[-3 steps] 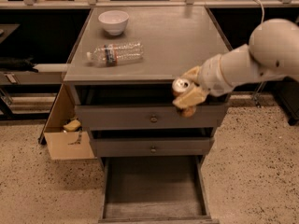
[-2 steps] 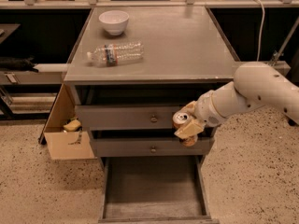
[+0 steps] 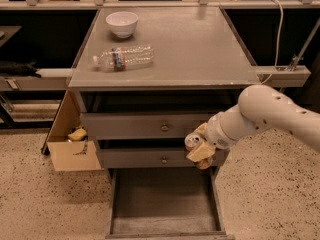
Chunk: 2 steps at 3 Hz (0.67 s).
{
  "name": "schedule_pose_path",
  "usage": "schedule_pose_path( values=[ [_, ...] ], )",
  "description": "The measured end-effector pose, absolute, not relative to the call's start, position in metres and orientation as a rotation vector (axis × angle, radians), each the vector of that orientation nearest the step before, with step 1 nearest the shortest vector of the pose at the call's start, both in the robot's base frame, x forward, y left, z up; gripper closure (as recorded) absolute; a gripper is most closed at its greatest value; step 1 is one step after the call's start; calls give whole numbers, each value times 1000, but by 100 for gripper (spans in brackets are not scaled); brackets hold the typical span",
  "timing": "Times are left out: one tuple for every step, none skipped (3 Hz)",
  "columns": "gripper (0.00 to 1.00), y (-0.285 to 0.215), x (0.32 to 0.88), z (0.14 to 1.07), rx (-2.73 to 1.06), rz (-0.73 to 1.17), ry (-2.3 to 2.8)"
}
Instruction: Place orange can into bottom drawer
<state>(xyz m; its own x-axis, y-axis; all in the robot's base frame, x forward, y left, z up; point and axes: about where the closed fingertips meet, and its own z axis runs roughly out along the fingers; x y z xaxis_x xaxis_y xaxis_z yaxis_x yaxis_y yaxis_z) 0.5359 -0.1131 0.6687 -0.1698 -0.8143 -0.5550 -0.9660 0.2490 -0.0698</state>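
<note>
My gripper (image 3: pixel 199 148) is shut on the orange can (image 3: pixel 192 141); only the can's silver top and a strip of its coppery side show between the tan fingers. The can hangs in front of the right end of the middle drawer front, above the right side of the bottom drawer (image 3: pixel 165 200). That bottom drawer is pulled out, a wide grey tray with a bare scuffed floor. My white arm (image 3: pixel 265 116) reaches in from the right.
A clear plastic water bottle (image 3: pixel 122 57) lies on the grey cabinet top (image 3: pixel 200 49), with a white bowl (image 3: pixel 122 23) behind it. Two upper drawers with round knobs (image 3: pixel 164 128) are shut. An open cardboard box (image 3: pixel 70 144) stands on the floor at the left.
My gripper has carried the can down from the cabinet top's front edge, past the top drawer, to the level of the middle drawer.
</note>
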Motion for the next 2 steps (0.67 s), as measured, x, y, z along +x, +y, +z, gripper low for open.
schedule_pose_path(
  values=[
    [100, -125, 519, 586, -1651, 367, 2180],
    [100, -135, 505, 493, -1664, 417, 2317]
  ],
)
